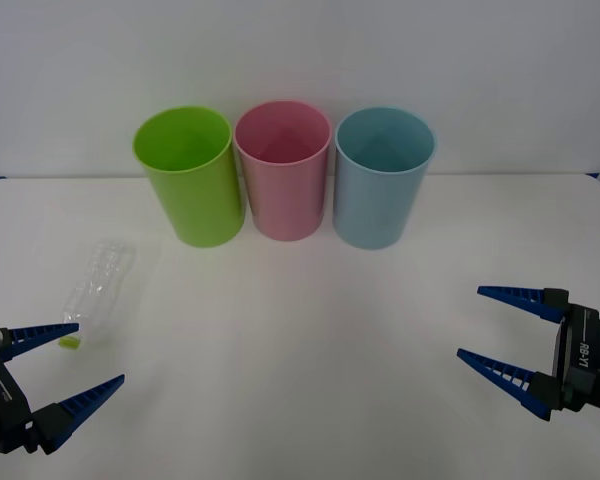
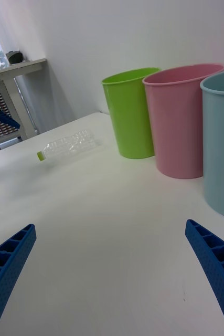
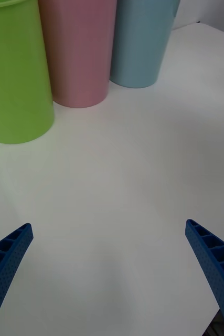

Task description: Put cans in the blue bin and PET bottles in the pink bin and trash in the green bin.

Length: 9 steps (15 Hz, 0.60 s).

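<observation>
nothing seems sorted yet: the pet bottle (image 1: 98, 283) lies near the table's (image 1: 300, 340) left edge; the left gripper (image 1: 65, 363) and right gripper (image 1: 500, 330) are both spread, and the pink bin (image 1: 283, 185) apparently waits empty.

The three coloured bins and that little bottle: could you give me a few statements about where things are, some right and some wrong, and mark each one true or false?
1. The pink bin stands between the green bin and the blue bin. True.
2. The PET bottle stands upright. False: it lies on its side on the table.
3. The bottle is nearer the left end effector. True.
4. The right end effector holds the bottle. False: it is open and holds nothing.
5. The bottle's cap points toward the bins. False: it points away from them.
</observation>
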Available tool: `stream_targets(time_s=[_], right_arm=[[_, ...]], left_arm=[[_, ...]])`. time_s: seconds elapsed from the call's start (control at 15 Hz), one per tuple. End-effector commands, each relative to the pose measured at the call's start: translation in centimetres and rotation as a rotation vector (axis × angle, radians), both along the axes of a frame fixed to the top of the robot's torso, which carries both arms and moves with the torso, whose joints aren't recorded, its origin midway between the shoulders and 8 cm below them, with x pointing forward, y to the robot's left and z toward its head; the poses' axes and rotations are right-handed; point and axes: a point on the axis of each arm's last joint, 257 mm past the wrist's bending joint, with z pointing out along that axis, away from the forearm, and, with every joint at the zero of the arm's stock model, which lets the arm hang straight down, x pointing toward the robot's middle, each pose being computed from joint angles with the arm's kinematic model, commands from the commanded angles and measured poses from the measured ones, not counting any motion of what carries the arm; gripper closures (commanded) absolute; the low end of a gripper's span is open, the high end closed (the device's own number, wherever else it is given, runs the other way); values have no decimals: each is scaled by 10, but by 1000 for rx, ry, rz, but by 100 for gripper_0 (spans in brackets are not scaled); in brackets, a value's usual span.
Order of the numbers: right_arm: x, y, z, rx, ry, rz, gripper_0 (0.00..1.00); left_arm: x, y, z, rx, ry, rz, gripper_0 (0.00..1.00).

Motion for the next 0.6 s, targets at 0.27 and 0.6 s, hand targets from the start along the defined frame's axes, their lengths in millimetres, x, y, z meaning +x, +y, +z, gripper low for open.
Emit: stream_targets(time_s=[0.27,0.6], right_arm=[[0,0,0,0,0,0,2],[0,0,0,0,0,0,2]], left_arm=[[0,0,0,0,0,0,0],[0,0,0,0,0,0,0]])
